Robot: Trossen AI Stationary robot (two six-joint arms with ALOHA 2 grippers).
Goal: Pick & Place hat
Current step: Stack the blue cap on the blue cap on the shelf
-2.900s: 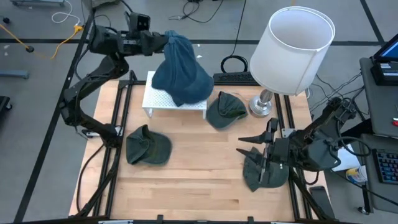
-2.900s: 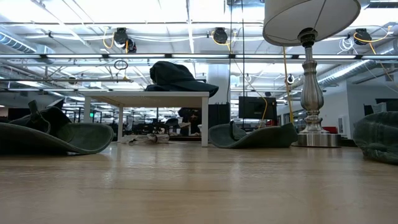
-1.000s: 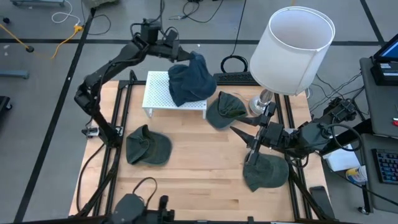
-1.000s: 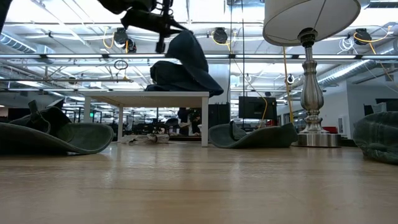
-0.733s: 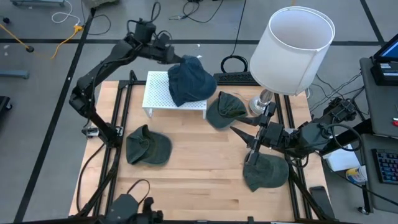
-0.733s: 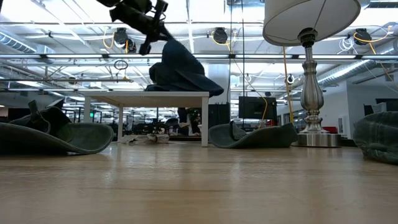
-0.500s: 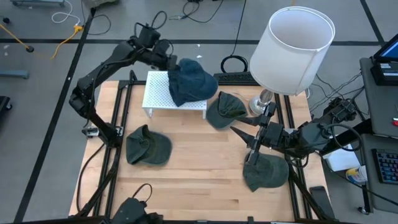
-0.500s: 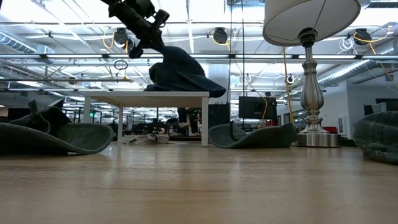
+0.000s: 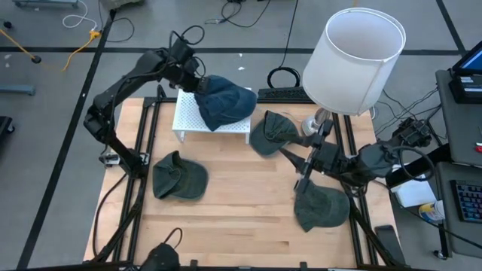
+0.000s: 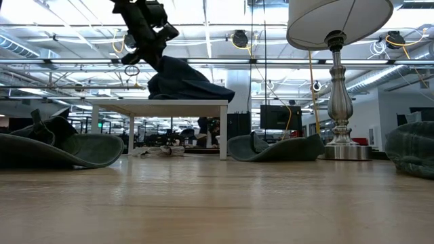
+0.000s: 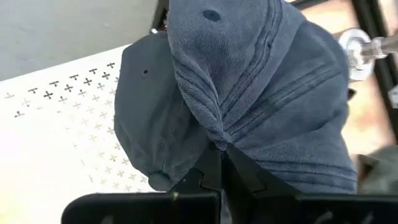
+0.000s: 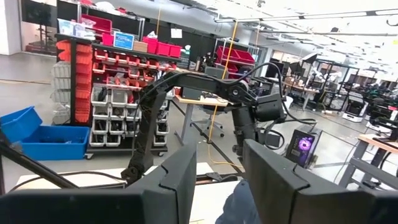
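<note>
— Reaching in from the upper left of the overhead frame, the left pincer (image 9: 197, 84) is clamped tight on a fold of the blue hat (image 9: 224, 102), which lies on the white perforated stand (image 9: 188, 117) at the upper centre of the bench (image 9: 241, 211). What does the wrist camera add?

— In it the two dark fingers (image 11: 217, 171) meet on a bunched ridge of blue corduroy, with the hat (image 11: 249, 93) spread over the white stand (image 11: 56, 143) beyond them. From bench height, the hat (image 10: 186, 83) sits slumped on the stand's top (image 10: 163, 103), the left arm coming down onto its upper left side.

— And the right arm?

— It waits at the right of the overhead frame, its pincer (image 9: 301, 170) partly open, holding nothing, pointing toward the frame's left. It hovers between two green hats: one (image 9: 273, 132) near the lamp's base (image 9: 315, 128), the other (image 9: 322, 208) at the lower right of the bench.

— Anything else on the bench?

— A third green hat (image 9: 179, 178) lies at the left, below the stand in the overhead frame. The lamp's white shade (image 9: 354, 60) fills the upper right. In the right wrist view the two grey fingers (image 12: 177, 186) stand apart, and the left arm (image 12: 186, 93) shows past them against shelves of red bins (image 12: 118, 62).
</note>
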